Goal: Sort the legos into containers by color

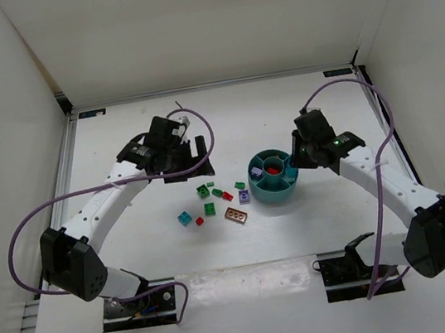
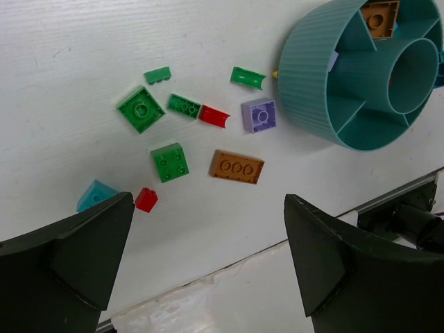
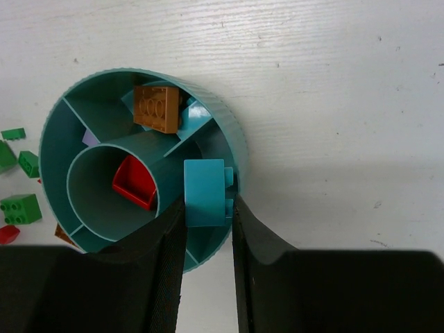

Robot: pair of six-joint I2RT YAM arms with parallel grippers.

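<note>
The teal bowl (image 1: pixel 274 179) stands right of centre. My right gripper (image 3: pixel 208 208) hovers over the bowl's rim (image 3: pixel 232 135), shut on a light-blue lego (image 3: pixel 205 186). A red lego (image 3: pixel 135 182) lies in the centre cup and a brown one (image 3: pixel 158 107) in a wedge. My left gripper (image 2: pixel 208 208) hangs open and holds nothing, just off the loose legos on the table: a green square (image 2: pixel 141 109), a green brick (image 2: pixel 168 162), a brown plate (image 2: pixel 237 166), a purple brick (image 2: pixel 259 115), a small red (image 2: pixel 146 199) and a blue (image 2: pixel 96 194).
White walls enclose the table on three sides. More small green (image 2: pixel 248 77) and red (image 2: pixel 214 116) pieces lie between the loose pile and the bowl. Purple cables loop from both arms. The arm bases (image 1: pixel 138 300) sit at the near edge.
</note>
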